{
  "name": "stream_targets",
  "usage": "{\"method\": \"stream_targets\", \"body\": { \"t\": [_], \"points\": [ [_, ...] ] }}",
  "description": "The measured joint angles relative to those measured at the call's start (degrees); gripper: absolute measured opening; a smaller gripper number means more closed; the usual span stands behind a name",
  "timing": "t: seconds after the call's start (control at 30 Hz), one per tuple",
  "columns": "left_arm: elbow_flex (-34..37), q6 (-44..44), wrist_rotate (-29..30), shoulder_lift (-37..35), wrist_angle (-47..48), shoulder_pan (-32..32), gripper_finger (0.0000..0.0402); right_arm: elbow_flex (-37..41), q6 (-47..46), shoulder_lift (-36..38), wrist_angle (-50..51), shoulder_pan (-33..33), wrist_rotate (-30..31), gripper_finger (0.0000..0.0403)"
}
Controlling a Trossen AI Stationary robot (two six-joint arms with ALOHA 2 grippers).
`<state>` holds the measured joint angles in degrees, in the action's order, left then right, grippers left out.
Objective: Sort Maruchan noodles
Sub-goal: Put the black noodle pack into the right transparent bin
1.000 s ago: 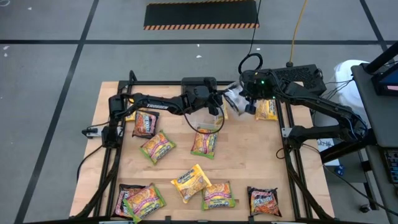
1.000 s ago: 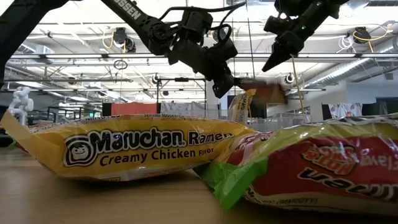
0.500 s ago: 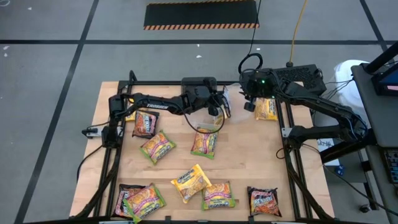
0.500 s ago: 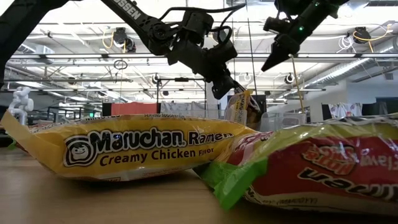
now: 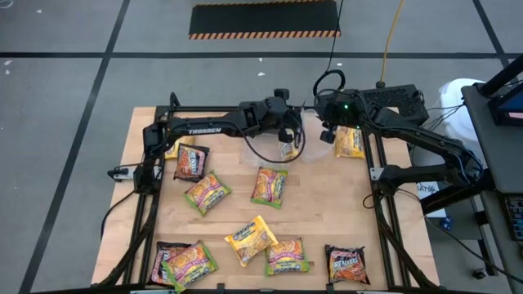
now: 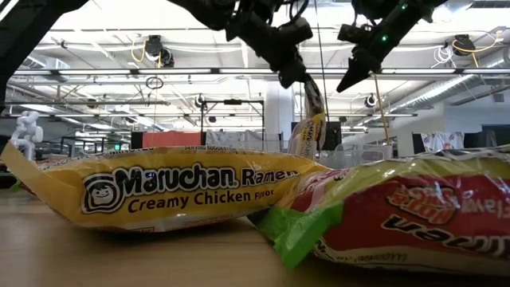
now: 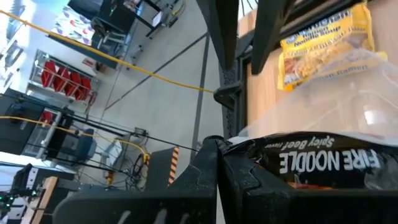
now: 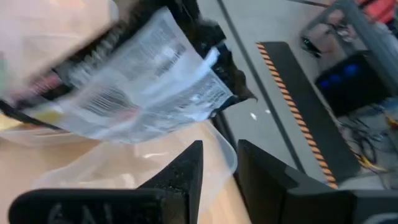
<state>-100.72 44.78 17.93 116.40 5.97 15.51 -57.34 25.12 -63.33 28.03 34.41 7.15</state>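
Nearest us, at six o'clock on the table [image 5: 327,220], we see most of the Maruchan noodles [image 5: 250,237] lying flat, with more packets toward nine o'clock. Farther off, near twelve o'clock, the left gripper [image 5: 287,140] is clamped tight on a dark packet [image 6: 309,119] that hangs on edge over a clear tub [image 5: 274,149]. Just beyond, at one o'clock, the right gripper [image 5: 331,133] stands parted and holds nothing, beside a yellow packet [image 5: 350,143].
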Motion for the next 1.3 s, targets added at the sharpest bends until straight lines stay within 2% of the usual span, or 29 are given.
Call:
{"method": "stream_targets", "body": {
  "t": [0.1, 0.4, 0.73, 0.8, 1.0, 1.3],
  "points": [
    [-0.45, 0.3, -1.97, 0.0, 0.5, 0.0, 0.0, 0.0, -0.92, 0.0, 0.02, 0.0, 2.03, 0.0096],
    [-0.45, 1.83, -7.42, 0.0, 2.09, 0.48, 0.0, 0.0, -7.71, 0.47, 0.0, 0.0, 2.07, 0.0096],
    [-0.45, 2.87, -11.78, 0.0, 2.0, 1.57, 0.0, 0.0, -10.8, 5.24, 0.57, 0.0, 1.69, 0.0096],
    [-0.45, 2.99, -11.89, 0.0, 2.0, 1.22, 0.0, 0.0, -8.87, 6.43, 1.89, 0.13, -0.74, 0.0096],
    [-0.45, 4.73, -11.89, 0.0, 1.97, -0.62, 0.0, 0.0, -2.15, 8.95, 4.45, 0.77, -14.79, 0.0096],
    [-1.01, 6.55, -11.85, 0.0, 2.52, -4.24, 0.0, -0.02, 3.88, 10.56, 13.03, 0.81, -16.4, 0.0096]
  ]
}}
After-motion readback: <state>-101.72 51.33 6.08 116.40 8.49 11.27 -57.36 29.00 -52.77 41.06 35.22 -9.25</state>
